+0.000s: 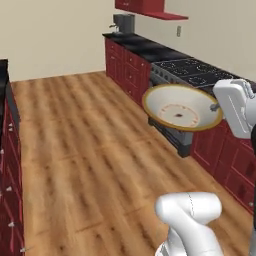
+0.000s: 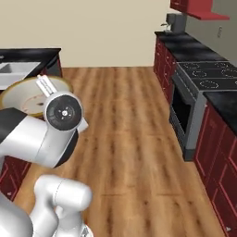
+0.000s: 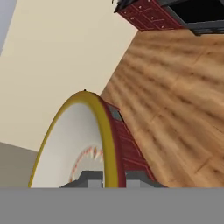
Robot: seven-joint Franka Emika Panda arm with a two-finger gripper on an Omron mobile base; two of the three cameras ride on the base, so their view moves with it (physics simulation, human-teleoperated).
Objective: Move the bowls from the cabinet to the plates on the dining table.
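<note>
A: What does the left base view give you that the others lack?

B: The whole bowl (image 1: 182,106), from above: shallow, cream-white inside with a tan-gold rim, roughly level and carried in the air in front of the stove (image 1: 197,72). Far back hangs the red cabinet (image 1: 142,6) with its shelf. In the right base view the arm's round wrist joint covers part of the bowl (image 2: 28,97), so only a crescent of it shows, with a pale sink (image 2: 16,69) set in a dark bench top (image 2: 32,52) behind it.

A: And the hand view?

B: It looks along the bowl's (image 3: 76,144) rim from just beside it; the gold edge runs up from between the finger tips, the wooden floor (image 3: 175,87) to one side.

A: Where is the bowl relative to the end effector?

B: The end effector (image 3: 110,181) is pinching the bowl by its rim, fingers pressed together on the thin wall, one inside and one outside. The rest of the bowl juts away from the hand, well clear of the floor.

A: The arm's pose?

B: Raised and bent, the hand turned sideways with the bowl roughly level.
</note>
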